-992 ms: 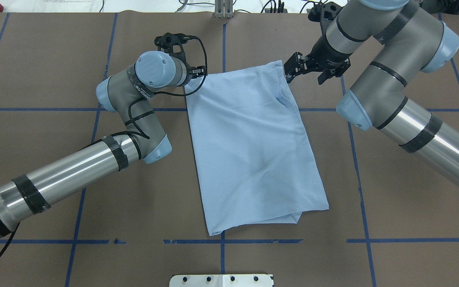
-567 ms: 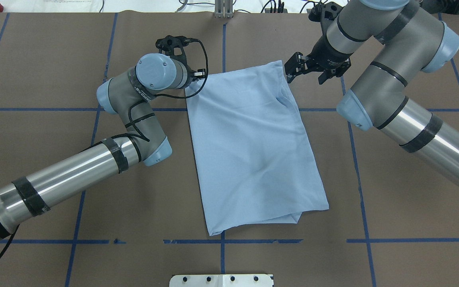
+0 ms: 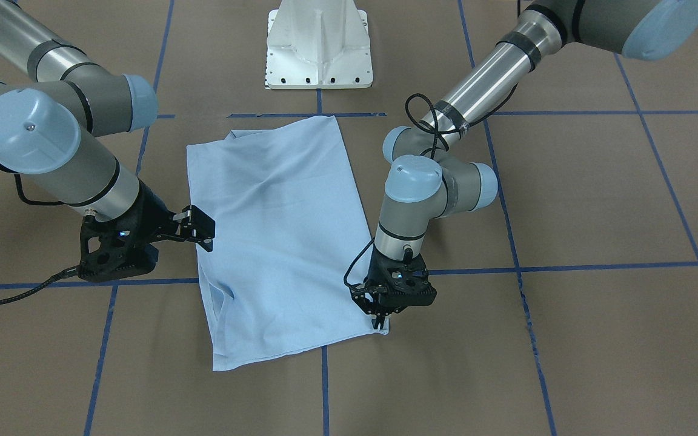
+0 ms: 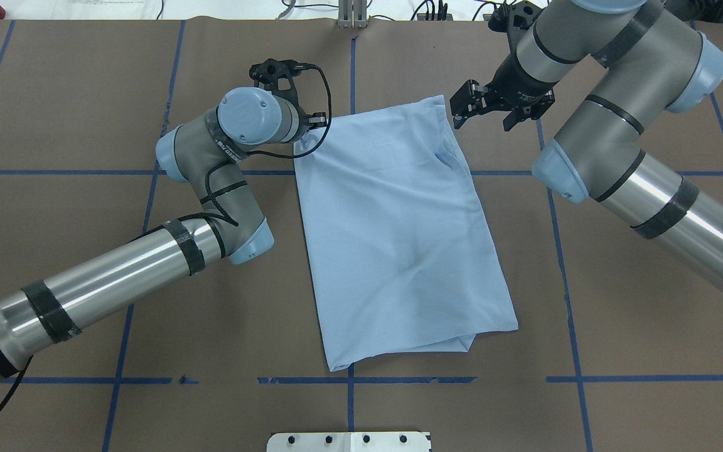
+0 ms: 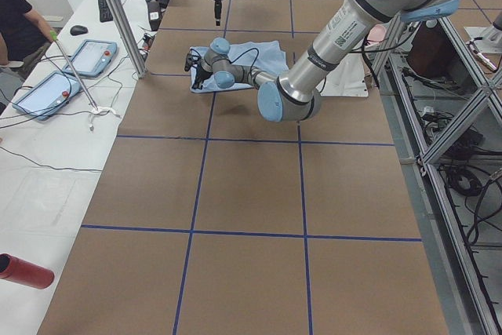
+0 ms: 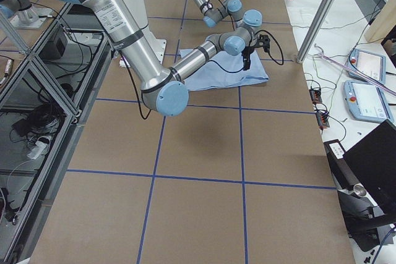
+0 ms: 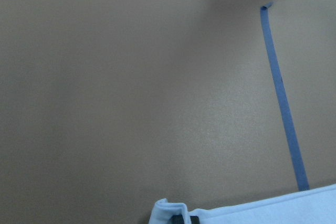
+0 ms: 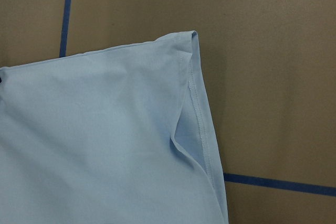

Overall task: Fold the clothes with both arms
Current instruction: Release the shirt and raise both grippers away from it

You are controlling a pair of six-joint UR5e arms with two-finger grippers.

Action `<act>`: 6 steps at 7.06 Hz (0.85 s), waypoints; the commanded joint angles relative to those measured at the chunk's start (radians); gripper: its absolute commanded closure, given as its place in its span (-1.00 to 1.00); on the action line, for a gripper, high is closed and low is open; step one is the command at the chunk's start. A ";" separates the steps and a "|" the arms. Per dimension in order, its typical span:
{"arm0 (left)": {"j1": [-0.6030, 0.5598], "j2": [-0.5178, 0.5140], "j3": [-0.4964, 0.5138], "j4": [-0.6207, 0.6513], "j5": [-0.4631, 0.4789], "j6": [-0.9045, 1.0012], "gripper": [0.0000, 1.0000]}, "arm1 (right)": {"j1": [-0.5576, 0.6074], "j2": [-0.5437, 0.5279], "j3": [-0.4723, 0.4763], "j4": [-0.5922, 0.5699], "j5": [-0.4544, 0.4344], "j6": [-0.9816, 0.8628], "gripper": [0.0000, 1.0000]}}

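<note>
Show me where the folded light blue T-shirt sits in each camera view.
Front-facing: light blue T-shirt at centre.
Overhead: T-shirt centre.
Exterior left: T-shirt far, upper middle.
Exterior right: T-shirt upper middle.
Left wrist: T-shirt along bottom edge.
Right wrist: T-shirt fills lower left.
Shared landmark: blue tape line meeting its top edge overhead; also seen front-facing and in both wrist views.

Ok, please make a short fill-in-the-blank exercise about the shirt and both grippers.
1. The light blue folded T-shirt lies on a ___ table.
2. The left black two-finger gripper is shut on the T-shirt's ___.
3. The right black two-finger gripper is ___, beside the T-shirt.
Missing words: brown; corner; open.
</note>
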 commanded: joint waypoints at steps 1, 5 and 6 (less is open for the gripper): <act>-0.020 -0.002 0.001 0.000 -0.033 0.000 1.00 | 0.006 0.000 -0.007 0.000 0.000 0.000 -1.00; -0.117 -0.010 0.010 -0.001 -0.036 0.037 1.00 | 0.009 -0.002 -0.007 0.000 0.002 0.002 -1.00; -0.117 -0.033 0.028 -0.009 -0.018 0.039 1.00 | 0.015 -0.003 -0.007 0.000 0.002 0.002 -1.00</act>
